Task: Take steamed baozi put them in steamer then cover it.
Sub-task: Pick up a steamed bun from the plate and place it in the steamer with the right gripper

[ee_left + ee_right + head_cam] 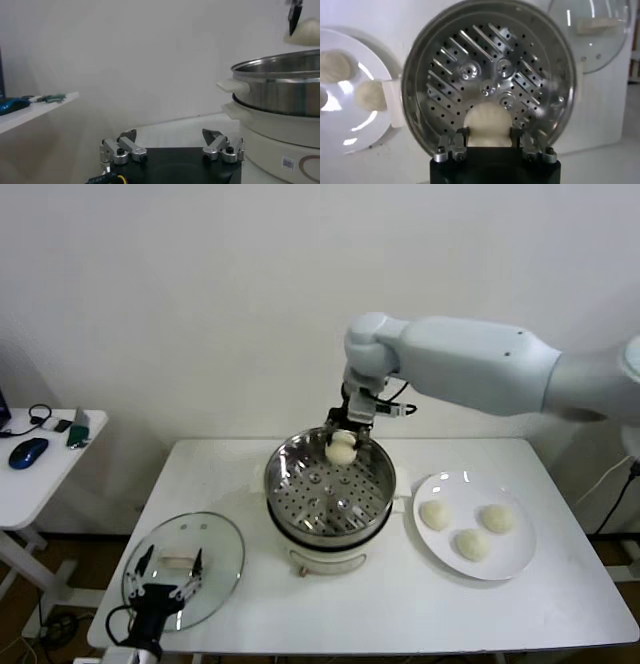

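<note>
A bao (341, 450) is hanging over the steamer (290, 484) at its 12 o'clock rim, pinched in the right gripper (343, 446) fingers. Judged best: lowering it onto the perforated floor before releasing. Left gripper (163, 592) is idling, fingers spread, over the lid (215, 539) at 8 o'clock.

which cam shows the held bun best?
Right wrist: the bun fills the gap between the right gripper fingers, over the steamer. Head view shows it small. Left wrist catches only its edge.
</note>
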Robot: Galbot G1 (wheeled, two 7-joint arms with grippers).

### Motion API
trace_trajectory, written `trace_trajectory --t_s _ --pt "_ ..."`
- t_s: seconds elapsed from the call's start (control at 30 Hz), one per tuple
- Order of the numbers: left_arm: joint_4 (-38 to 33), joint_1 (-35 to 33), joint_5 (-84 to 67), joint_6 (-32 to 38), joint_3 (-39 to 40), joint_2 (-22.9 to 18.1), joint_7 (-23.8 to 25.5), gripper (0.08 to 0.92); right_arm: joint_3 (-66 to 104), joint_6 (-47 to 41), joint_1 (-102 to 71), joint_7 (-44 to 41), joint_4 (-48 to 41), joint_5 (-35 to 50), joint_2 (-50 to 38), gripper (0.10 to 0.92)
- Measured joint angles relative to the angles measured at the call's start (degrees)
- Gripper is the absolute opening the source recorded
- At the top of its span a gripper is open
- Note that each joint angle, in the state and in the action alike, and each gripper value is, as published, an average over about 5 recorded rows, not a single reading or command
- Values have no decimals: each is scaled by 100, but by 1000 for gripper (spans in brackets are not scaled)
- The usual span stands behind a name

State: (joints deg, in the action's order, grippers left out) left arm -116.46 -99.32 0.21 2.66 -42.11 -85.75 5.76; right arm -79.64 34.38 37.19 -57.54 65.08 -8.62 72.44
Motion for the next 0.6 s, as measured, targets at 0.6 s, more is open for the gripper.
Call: trace_trajectory --t_s 0.6 --pt "28 -71 18 38 -4 -8 -17 823 566 571 -936 510 -1374 -846 613 651"
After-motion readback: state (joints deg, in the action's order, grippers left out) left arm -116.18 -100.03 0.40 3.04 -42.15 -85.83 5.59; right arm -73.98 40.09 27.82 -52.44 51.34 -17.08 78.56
